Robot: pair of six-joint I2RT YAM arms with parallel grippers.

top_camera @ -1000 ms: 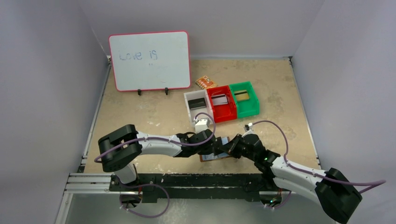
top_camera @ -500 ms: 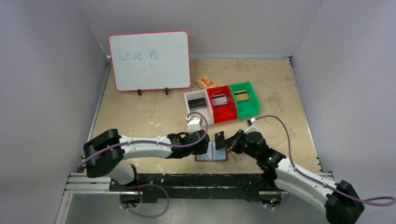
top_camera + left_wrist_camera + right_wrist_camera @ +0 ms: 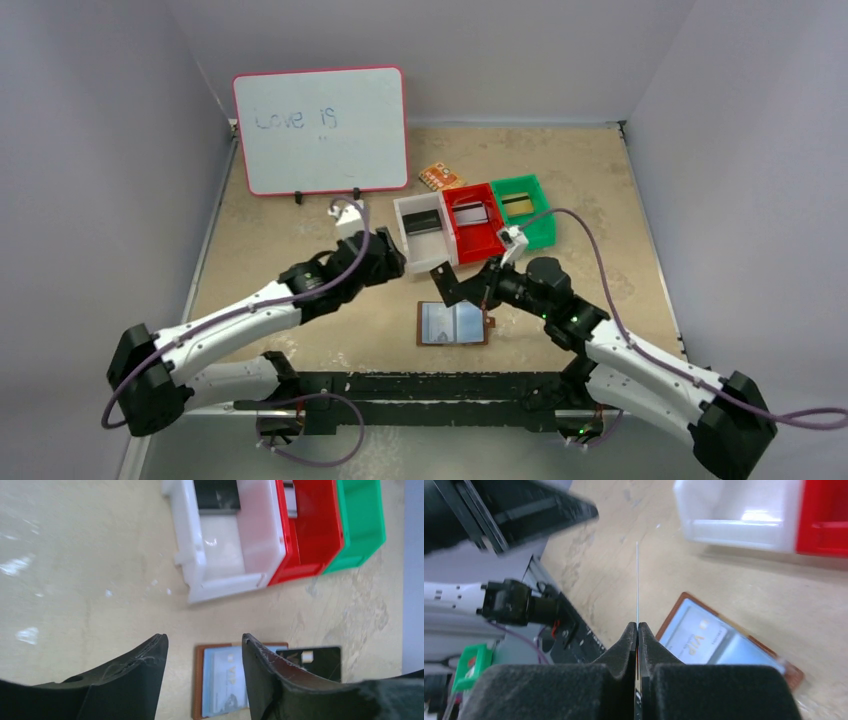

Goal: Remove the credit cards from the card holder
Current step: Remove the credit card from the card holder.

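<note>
Brown card holder point(image 3: 455, 323) lies open and flat on the table point(image 3: 300, 250), close to the 6 o'clock edge, between the two arms. A pale blue card point(image 3: 693, 642) with letters on it sits in one of its see-through pockets. The right gripper point(image 3: 638, 629) is pinched tight on a black card point(image 3: 441, 278) and holds it up in the air, just off the holder toward 11 o'clock. The left gripper point(image 3: 203, 642) has its fingers apart with nothing between them. It hangs at 10 o'clock from the holder, just beside the white bin point(image 3: 402, 230). The white bin, red bin point(image 3: 480, 240) and green bin point(image 3: 532, 232) stand in a row at 12 o'clock from the holder. A dark card point(image 3: 424, 222) lies in the white bin, a silvery card point(image 3: 467, 212) in the red bin and a gold card point(image 3: 517, 205) in the green bin.
</note>
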